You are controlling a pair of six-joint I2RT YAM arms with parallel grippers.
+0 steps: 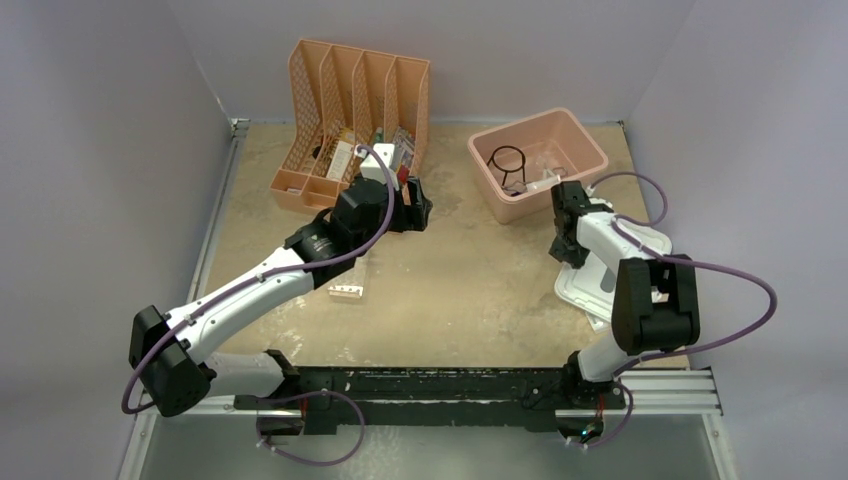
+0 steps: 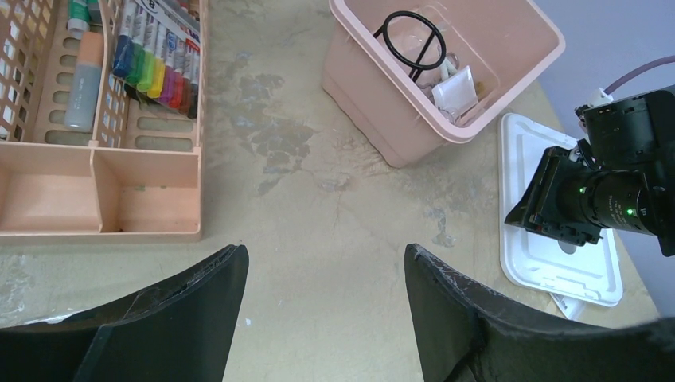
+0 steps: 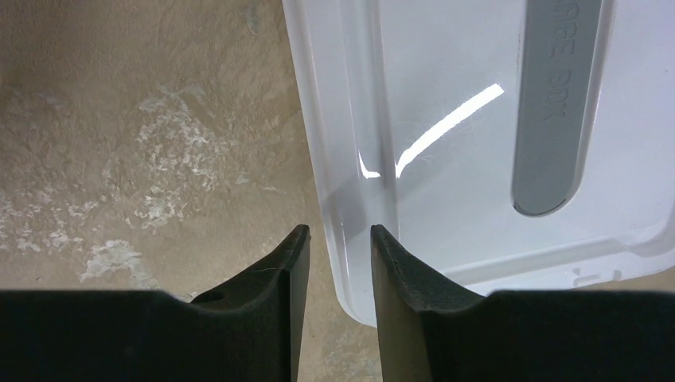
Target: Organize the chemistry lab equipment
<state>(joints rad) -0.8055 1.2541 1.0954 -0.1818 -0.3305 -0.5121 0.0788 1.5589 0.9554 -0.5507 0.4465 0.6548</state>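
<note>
Ring (image 2: pixel 422 48) lies in the left part of the tub (image 2: pixel 374 111). It is thin, stiff wire, light and likely slippery, so best pinched at its stem. Left gripper (image 2: pixel 326 263) hangs released over the surface. Right gripper (image 3: pixel 334 235) straddles the rim of the lid (image 3: pixel 462 159); I cannot tell whether it is clenched.

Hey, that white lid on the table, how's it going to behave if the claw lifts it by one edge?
The lid looks like thin plastic, so probably light but apt to flex and droop from a one-edge grip. Its glossy surface shows sharp glare, so it may slip in the right claw. It lies flat, so rolling seems unlikely.
</note>
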